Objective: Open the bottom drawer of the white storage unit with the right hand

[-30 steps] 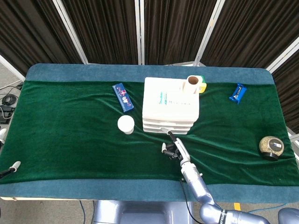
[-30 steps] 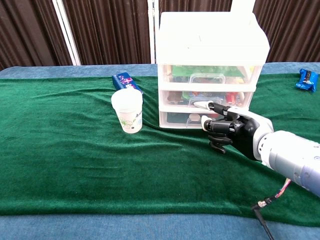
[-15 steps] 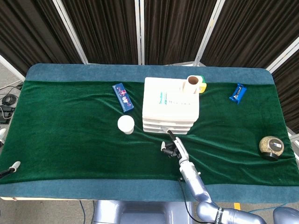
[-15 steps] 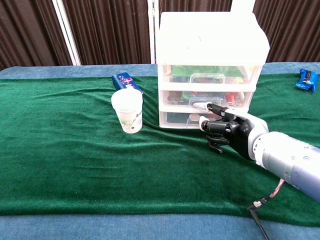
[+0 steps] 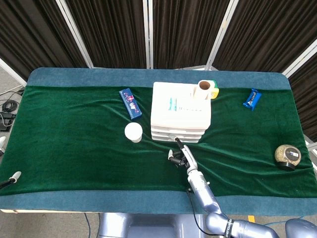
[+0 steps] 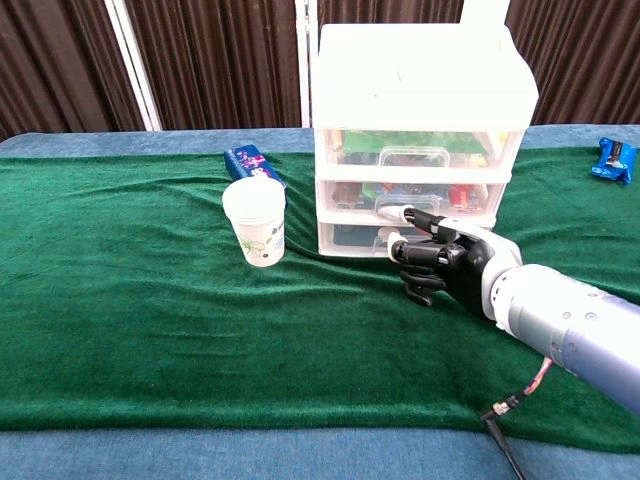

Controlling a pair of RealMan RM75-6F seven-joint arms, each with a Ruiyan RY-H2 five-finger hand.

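Observation:
The white storage unit point(image 5: 181, 111) stands mid-table with all three drawers pushed in. In the chest view its bottom drawer point(image 6: 350, 238) is closed, with coloured items showing through the middle drawer's clear front. My right hand point(image 6: 440, 262) hovers right before the middle drawer's handle, one finger stretched toward the drawer fronts and the rest curled in around nothing. From the head camera the right hand point(image 5: 181, 157) sits just in front of the unit's base. Of my left hand point(image 5: 15, 176) only two fingertips show at the table's left edge.
A white paper cup point(image 6: 255, 222) stands left of the unit, with a blue box point(image 6: 250, 162) behind it. A cardboard tube point(image 5: 204, 89) stands on the unit's top. A blue packet point(image 5: 252, 98) lies far right, and a round jar point(image 5: 288, 156) sits near the right edge.
My right hand has crept forward and slightly left, closer to the middle drawer's front. The drawer has not moved.

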